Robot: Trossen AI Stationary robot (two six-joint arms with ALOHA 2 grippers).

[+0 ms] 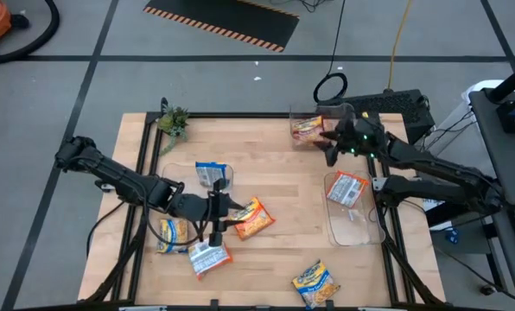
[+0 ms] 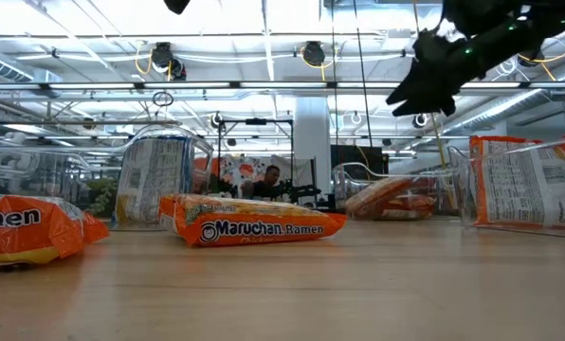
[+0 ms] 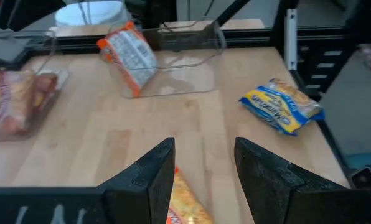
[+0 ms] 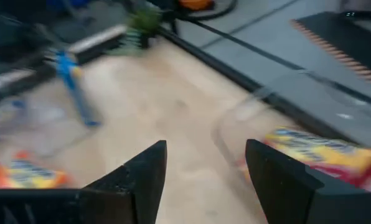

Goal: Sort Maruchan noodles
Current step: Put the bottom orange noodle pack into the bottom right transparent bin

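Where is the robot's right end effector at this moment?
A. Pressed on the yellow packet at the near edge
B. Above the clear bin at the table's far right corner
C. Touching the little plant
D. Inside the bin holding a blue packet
B: the high view shows the right end effector hovering open over the far-right clear bin, which holds noodle packets.

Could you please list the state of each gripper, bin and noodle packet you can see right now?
left gripper: open, above the orange packet.
right gripper: open, empty, over the far bin.
far bin: holds reddish packets.
right bin: holds one packet.
left bin: holds a blue-and-white packet.
yellow packet: loose at the near edge.
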